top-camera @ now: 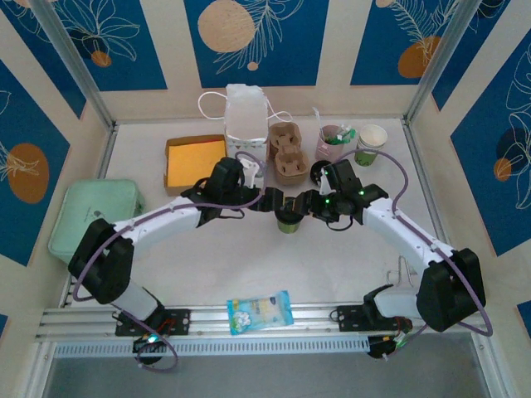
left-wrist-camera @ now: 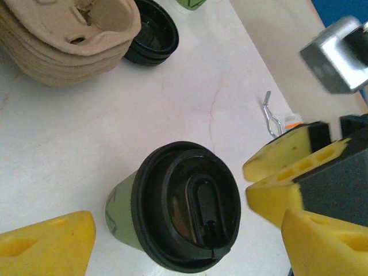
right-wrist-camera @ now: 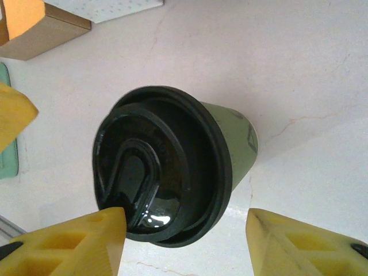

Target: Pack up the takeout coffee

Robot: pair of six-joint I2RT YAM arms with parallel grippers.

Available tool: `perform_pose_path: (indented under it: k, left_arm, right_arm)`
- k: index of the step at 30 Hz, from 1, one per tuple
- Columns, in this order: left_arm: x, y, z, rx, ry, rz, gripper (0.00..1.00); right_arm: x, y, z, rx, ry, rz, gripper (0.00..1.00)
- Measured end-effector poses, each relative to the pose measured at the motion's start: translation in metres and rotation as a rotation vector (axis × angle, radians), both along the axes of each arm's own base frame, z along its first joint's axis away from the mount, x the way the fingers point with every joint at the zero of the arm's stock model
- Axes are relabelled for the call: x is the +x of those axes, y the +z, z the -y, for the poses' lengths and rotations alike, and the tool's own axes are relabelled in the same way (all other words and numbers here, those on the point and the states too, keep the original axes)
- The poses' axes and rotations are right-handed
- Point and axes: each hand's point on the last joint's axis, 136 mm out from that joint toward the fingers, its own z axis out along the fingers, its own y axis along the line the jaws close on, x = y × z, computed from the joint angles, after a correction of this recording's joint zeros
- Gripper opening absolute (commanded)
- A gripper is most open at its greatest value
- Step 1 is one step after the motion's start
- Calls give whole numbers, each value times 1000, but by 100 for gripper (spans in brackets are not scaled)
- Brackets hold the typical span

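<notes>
My right gripper (right-wrist-camera: 184, 223) stands open and empty astride the takeout coffee (right-wrist-camera: 172, 167), upright and lidded on the worktop (top-camera: 207, 265), with my left gripper (left-wrist-camera: 187, 227) equally near, also open and empty, and the pulp carrier (top-camera: 288, 153) beyond.

Cup (top-camera: 288, 220) stands between left hand (top-camera: 270, 201) and right hand (top-camera: 308, 205).

Both arms reach forward from their bases, elbows bowed outward, forearms converging toward the centre. Left pincer (top-camera: 270, 201) and right pincer (top-camera: 305, 204) face each other, close together. Both stand with jaws apart, yellow fingers (right-wrist-camera: 75, 244) clamping nothing.
</notes>
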Motion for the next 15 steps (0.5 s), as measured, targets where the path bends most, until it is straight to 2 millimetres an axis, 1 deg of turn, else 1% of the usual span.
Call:
perform_pose_path:
  k: [3,6,7,8,11,15]
  left_arm:
    - [0,3,-3,4,13,8,85]
    - [-2,7,-8,3,25,21,85]
    - [-3,7,-10,4,30,23,85]
    - [-4,7,-13,5,34,25,85]
    - [-6,5,-19,12,44,23,85]
    - [-8,0,-29,23,66,22,85]
  right_arm:
    - [3,13,-1,-27,13,31,62]
    - [2,28,-6,-62,49,67,66]
    - [2,33,-9,-81,66,80,86]
    - [1,37,-11,-98,81,87,100]
    - [3,44,-17,-164,125,106,99]
    - [4,42,-21,-237,174,110,99]
